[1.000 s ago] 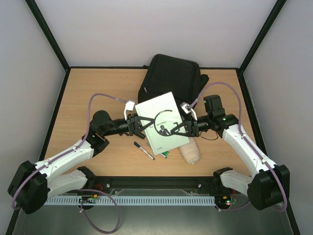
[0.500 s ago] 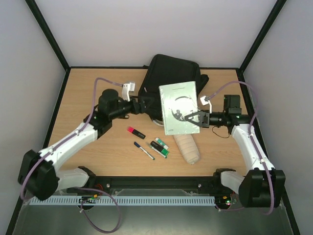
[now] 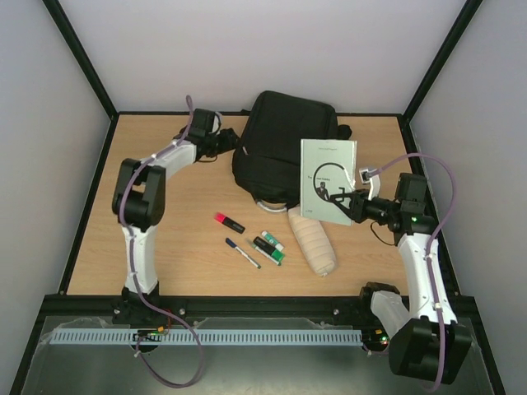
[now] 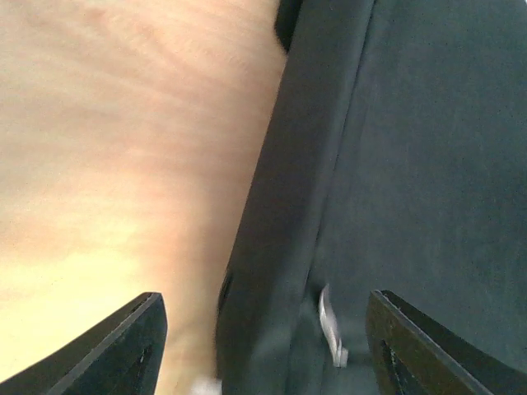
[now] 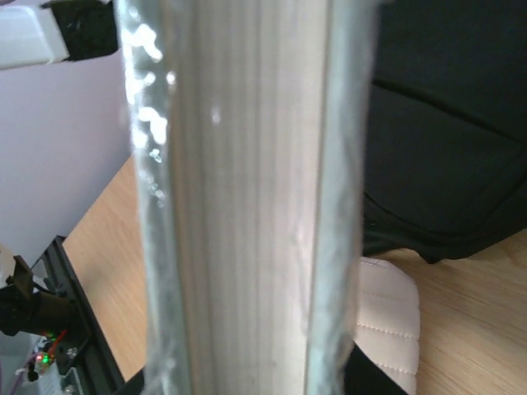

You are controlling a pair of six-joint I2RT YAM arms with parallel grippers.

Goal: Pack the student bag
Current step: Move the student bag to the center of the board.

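- Student bag (image 3: 284, 148): flat at the far middle of the worktop (image 3: 165, 247), the largest thing there. No opening visible from above; cannot tell whether zipped or unzipped.
- Right tool (image 3: 355, 202): closed narrow on the lower corner of a pale book (image 3: 328, 178), held upright above the bag's right edge. In the right wrist view, little beyond the book's page edge (image 5: 247, 206), with black fabric behind it.
- Left tool (image 3: 221, 141): spread wide and gripping nothing, right at the bag's far left side. In the left wrist view, both fingers (image 4: 123, 346) well apart, with the bag's side seam and a small pale tab (image 4: 331, 325) beyond them.
- Lying unpacked on the worktop, near side of the bag: a beige pencil case (image 3: 314, 243) just beside the bag's near edge, a red marker (image 3: 229, 222), a black pen (image 3: 243, 253) and 2 green markers (image 3: 267, 249), the pens close together and apart from the bag.
- Judged early in the task: nothing seen inside the bag, 1 book in hand and not yet put in.
- Left to do, by that reading: getting the bag open, probably the left tool's job given its place at the seam; sliding the book in; then collecting the 5 loose items and closing up.
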